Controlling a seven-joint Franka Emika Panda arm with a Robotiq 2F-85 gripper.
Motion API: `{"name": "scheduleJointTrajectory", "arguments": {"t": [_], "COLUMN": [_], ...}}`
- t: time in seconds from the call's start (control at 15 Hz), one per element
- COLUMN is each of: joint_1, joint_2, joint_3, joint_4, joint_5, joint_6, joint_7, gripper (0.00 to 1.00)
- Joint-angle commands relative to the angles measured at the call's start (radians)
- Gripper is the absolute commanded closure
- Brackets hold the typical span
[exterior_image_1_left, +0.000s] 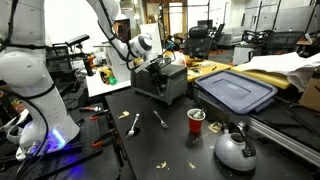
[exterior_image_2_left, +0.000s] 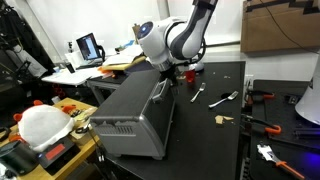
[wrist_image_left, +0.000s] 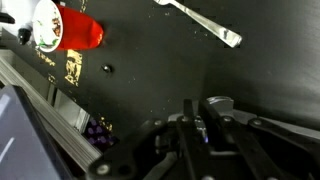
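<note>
A grey toaster oven stands on the black table and shows in both exterior views. My gripper is at the oven's top front edge. In the wrist view its fingers are drawn close together on a thin bright part that looks like the oven's door handle. A red cup and a fork lie on the table beyond the fingers.
The red cup, a fork and a spoon lie in front of the oven. A grey kettle and a blue bin lid are nearby. A white robot body stands at one side, with red-handled tools by the table edge.
</note>
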Motion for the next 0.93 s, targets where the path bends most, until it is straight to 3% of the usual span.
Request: {"name": "scheduleJointTrajectory", "arguments": {"t": [0.0,0.33,0.53,0.87], "joint_1": [0.063,0.066,0.048,0.038], "joint_2": [-0.051,-0.061,-0.068,-0.065], "joint_3": [0.041,0.103,0.124,0.139], "joint_4": [-0.036,-0.031,-0.037,-0.055], "joint_5": [-0.059,-0.036,0.042,0.255], "joint_6": [-0.080,-0.140,-0.128,-0.098], "joint_7": [0.128,0.155,0.128,0.107], "gripper": [0.61,0.23,0.02,0.00]}}
